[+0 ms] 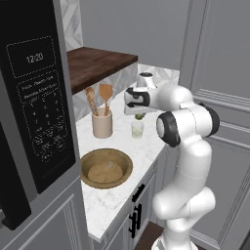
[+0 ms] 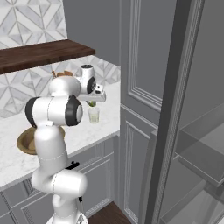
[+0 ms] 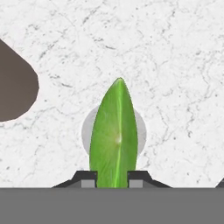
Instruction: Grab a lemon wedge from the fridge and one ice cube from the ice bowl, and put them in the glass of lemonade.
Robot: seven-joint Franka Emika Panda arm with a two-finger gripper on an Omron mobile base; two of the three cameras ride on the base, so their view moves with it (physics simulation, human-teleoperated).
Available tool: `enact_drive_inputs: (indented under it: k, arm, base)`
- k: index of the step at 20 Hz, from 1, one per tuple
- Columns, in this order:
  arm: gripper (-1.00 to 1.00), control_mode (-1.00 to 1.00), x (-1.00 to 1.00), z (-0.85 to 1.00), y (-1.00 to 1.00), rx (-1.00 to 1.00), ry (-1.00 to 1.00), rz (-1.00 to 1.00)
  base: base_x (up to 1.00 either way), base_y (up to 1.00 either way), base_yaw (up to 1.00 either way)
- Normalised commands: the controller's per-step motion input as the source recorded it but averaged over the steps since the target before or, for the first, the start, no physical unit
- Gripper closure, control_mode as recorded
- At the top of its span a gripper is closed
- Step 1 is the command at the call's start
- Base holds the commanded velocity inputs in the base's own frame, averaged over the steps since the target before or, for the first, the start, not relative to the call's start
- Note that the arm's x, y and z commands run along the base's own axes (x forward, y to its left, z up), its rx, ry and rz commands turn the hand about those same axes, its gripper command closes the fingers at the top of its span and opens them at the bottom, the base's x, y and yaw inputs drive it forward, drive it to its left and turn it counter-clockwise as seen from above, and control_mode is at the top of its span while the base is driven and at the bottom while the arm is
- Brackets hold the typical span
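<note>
Green-skinned lemon wedge (image 3: 114,135) sits pinched in my gripper (image 3: 113,175), hanging right over the glass of lemonade (image 1: 137,129) on the worktop (image 1: 146,151); I reckon release comes next, then ice bowl (image 1: 106,167) at seven o'clock.

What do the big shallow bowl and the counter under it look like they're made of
The ice bowl looks like turned wood, tan-brown with a matte finish and faint grain inside. The counter looks like polished white marble or a stone lookalike, given the fine grey veining across it; the render cannot settle which.
</note>
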Motion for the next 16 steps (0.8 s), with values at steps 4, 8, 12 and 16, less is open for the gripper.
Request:
enact_drive_inputs:
  k: [4, 8, 12, 16]
  arm:
    - [1.0, -1.0, 0.0, -0.24, -0.02, 0.0, 0.0, 0.0]
    - [1.0, -1.0, 0.0, -0.29, -0.01, 0.0, 0.0, 0.0]
    - [1.0, -1.0, 0.0, -0.23, 0.0, 0.0, -0.01, 0.0]
    - [1.0, -1.0, 0.0, -0.11, 0.0, 0.0, 0.0, 0.0]
  base:
    - [0.0, 0.0, 0.0]
    - [0.0, 0.0, 0.0]
    - [0.0, 0.0, 0.0]
    - [0.0, 0.0, 0.0]
